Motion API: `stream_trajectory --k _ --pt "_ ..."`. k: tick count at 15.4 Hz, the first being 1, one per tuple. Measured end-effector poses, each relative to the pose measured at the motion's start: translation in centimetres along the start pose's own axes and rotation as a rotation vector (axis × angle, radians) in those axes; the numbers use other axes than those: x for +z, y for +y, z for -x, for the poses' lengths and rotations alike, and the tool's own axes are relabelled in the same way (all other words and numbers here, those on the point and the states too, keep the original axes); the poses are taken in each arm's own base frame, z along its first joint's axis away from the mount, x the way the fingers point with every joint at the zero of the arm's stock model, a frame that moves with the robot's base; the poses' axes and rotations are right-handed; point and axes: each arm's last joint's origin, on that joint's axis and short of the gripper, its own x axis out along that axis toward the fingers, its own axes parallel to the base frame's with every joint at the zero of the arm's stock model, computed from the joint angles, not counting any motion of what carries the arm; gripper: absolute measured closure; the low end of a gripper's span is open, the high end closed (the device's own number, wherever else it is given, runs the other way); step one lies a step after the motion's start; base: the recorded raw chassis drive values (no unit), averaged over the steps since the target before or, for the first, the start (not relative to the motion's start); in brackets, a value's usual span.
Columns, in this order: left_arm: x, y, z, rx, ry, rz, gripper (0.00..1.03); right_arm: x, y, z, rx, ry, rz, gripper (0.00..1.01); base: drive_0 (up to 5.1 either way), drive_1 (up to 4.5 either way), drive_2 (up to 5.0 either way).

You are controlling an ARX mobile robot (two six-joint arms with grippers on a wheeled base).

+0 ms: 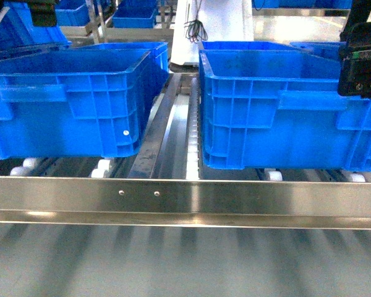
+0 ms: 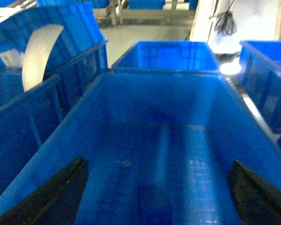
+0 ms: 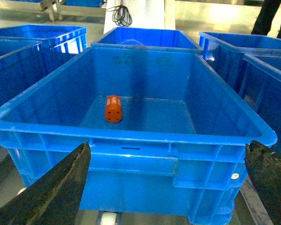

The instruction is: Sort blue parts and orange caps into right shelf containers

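Stainless steel is filling the bottom of the head view, where the shelf [image 1: 185, 198] is showing its flat front rail with white rollers [image 1: 102, 168] peeking out behind it. Two right shelf containers are sitting on the rack: one crate [image 1: 68, 105] on the left and another crate [image 1: 284, 111] on the right, well apart with a roller lane between them. At the right edge the right gripper [image 1: 358, 62] is hanging dark above the right crate's rim; its jaws cannot be told from this angle. At the top left corner, only a dark bit of the left arm is showing.

Seen from the left wrist, the left gripper [image 2: 159, 197] is hovering over the inside of a blue crate [image 2: 47, 154], its two dark fingers [image 2: 56, 197] standing spread wide with nothing between them. A dark blue part is showing on the floor here.

Seen from the right wrist, the right gripper [image 3: 164, 187] is standing with its fingers [image 3: 56, 187] spread wide and empty, in front of the near wall of a crate [image 3: 131, 164]. One orange cap [image 3: 113, 108] is lying on its side on that crate's floor, its holed end facing the camera.
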Motion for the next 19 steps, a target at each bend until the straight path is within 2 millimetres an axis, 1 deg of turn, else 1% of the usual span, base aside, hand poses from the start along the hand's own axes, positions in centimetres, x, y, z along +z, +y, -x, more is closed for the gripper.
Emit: stream_trajectory --k 1,2,3,4,5,6,7,8,9,10,11,12,13,14,15,16,17,19 --pt "1.1 0.1 2.3 -0.012 -0.048 0.015 0.05 -0.1 0.0 0.0 0.005 -0.004 -0.009 0.03 0.0 0.00 0.0" --pt "2.6 0.2 5.1 -0.030 -0.124 0.044 0.04 -0.1 0.0 0.0 0.005 -0.001 -0.008 0.03 0.0 0.00 0.0" --pt "4.2 0.5 9.3 -0.042 -0.217 0.068 0.05 -0.2 0.0 0.0 0.011 -0.002 -0.016 0.03 0.0 0.00 0.0" --pt "3.9 0.7 12.0 -0.054 -0.235 0.077 0.06 -0.3 -0.1 0.3 -0.002 -0.055 -0.033 0.08 0.0 0.00 0.0" --pt "3.1 1.0 12.9 -0.100 -0.229 0.070 0.14 -0.6 -0.5 1.0 -0.008 -0.087 -0.042 0.17 0.0 0.00 0.0" --pt "0.8 1.4 13.5 -0.135 -0.196 0.061 0.27 -1.5 -1.1 2.7 -0.014 -0.081 -0.046 0.30 0.0 0.00 0.0" --pt "-3.0 2.1 14.1 -0.140 -0.102 0.052 0.39 -2.2 -1.7 4.3 -0.022 -0.070 -0.047 0.42 0.0 0.00 0.0" --pt "-5.3 2.4 15.4 -0.132 -0.067 0.051 0.52 -2.5 -2.2 5.7 -0.031 -0.074 -0.048 0.55 0.0 0.00 0.0" --pt "-5.6 2.6 17.0 -0.133 -0.111 0.055 0.65 -2.7 -2.5 7.0 -0.022 -0.080 -0.048 0.68 0.0 0.00 0.0" --pt "-5.4 2.7 18.7 -0.142 -0.171 0.058 0.79 -3.1 -2.7 8.2 -0.016 -0.079 -0.048 0.81 0.0 0.00 0.0" --pt "-6.4 2.8 19.6 -0.143 -0.167 0.058 0.92 -3.5 -3.0 9.3 -0.018 -0.071 -0.048 0.96 0.0 0.00 0.0" --pt "-8.2 2.8 20.4 -0.144 -0.119 0.058 1.01 -3.8 -3.3 10.2 -0.024 -0.069 -0.051 0.99 0.0 0.00 0.0" --pt "-9.6 3.0 21.3 -0.141 -0.090 0.056 1.01 -4.1 -3.4 11.2 -0.025 -0.078 -0.053 0.99 0.0 0.00 0.0" --pt "-9.8 3.1 22.3 -0.142 -0.113 0.057 1.01 -4.8 -4.3 12.0 -0.016 -0.086 -0.053 0.99 0.0 0.00 0.0" --pt "-9.9 3.2 23.1 -0.141 -0.136 0.059 1.01 -5.6 -4.5 12.8 -0.031 -0.041 -0.057 0.99 0.0 0.00 0.0" --pt "-10.5 3.3 23.8 -0.142 -0.130 0.059 1.01 -5.7 -4.4 13.6 -0.023 -0.046 -0.056 0.99 0.0 0.00 0.0" --pt "-11.4 3.3 24.5 -0.142 -0.110 0.058 1.01 -5.2 -4.4 14.2 -0.022 -0.073 -0.056 0.99 0.0 0.00 0.0" --pt "-12.0 3.5 25.7 -0.142 -0.120 0.058 1.01 -5.5 -4.4 15.4 -0.022 -0.061 -0.056 0.99 0.0 0.00 0.0"
